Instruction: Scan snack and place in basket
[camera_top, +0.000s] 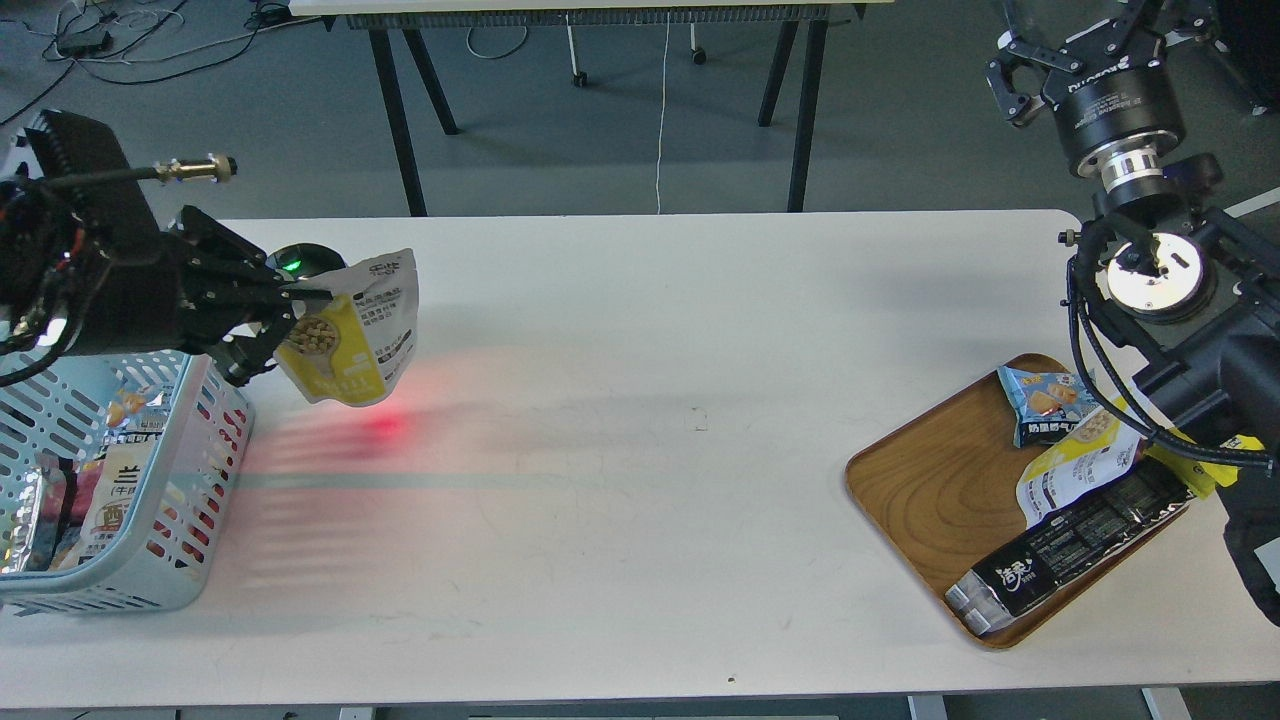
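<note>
Black left gripper (290, 300), left-centre of frame, is pinching the snack (352, 330) by its upper left edge, pouch hanging over a red glow on the table (640, 400). Pouch is looking light and floppy; edge grip suits it. Arm is reaching in horizontally above the basket (150, 540). Right gripper (1040, 70), upper right, is sitting raised, fingers spread.

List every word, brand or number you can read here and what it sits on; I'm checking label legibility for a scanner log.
Right gripper housing: white lettering, too dim to read.
Long black packet on the wooden tray: white Chinese brand characters, too blurred to quote.
Small blue packet: dark Chinese characters, unreadable.
Snack in the left gripper: black print, too small.
Pack in the basket: "兰", rest unclear.
</note>
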